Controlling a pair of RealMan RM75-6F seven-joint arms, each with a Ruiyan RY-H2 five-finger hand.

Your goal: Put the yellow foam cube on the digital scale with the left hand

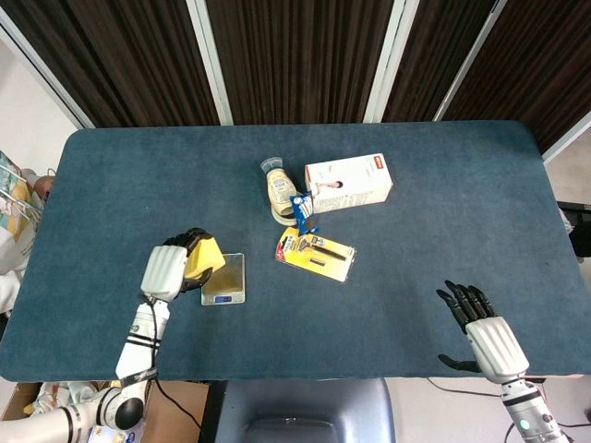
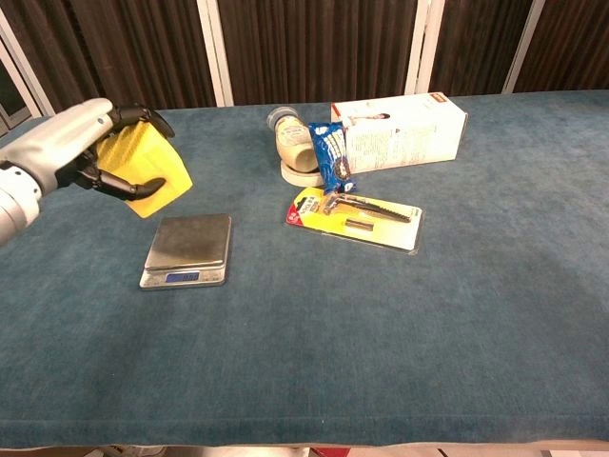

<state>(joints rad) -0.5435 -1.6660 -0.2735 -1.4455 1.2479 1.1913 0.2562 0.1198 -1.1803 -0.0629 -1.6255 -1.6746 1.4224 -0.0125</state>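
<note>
My left hand grips the yellow foam cube and holds it in the air, tilted, just above the left edge of the digital scale. The scale is a small silver platform with a blue display at its front, lying flat on the blue table. My right hand hovers open, fingers spread, near the front right edge of the table; the chest view does not show it.
Behind the scale to the right lie a yellow razor pack, a blue packet, a jar on its side and a white box. A cardboard box sits below the table's front left edge.
</note>
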